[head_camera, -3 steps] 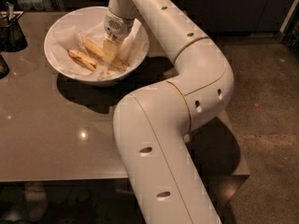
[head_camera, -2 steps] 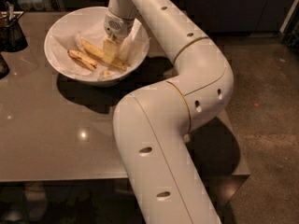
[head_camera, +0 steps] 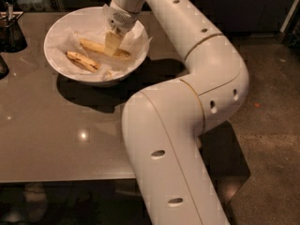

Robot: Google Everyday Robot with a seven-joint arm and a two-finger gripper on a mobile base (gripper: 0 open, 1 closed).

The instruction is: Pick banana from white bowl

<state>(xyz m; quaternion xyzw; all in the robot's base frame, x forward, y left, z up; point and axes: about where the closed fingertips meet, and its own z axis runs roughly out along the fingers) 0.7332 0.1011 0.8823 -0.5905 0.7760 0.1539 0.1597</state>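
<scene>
Where the pincer [head_camera: 113, 43] hangs, the banana [head_camera: 92, 46] lies just beneath

Cream jaws at pale-yel. banana [head_camera: 93, 46]

White tubular arm [head_camera: 187, 125] — dark oval holes, tan joint seams — pale claw [head_camera: 112, 42] inside white bowl [head_camera: 54, 60]

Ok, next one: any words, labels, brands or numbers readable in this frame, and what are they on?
No text can be read anywhere in this frame.
Arm: plain white shell with dark holes, no marking.
Gripper, down in the white bowl at the banana: no label shows.
White bowl and its paper lining: no print.
Dark container at the table's left edge: nothing legible.
</scene>
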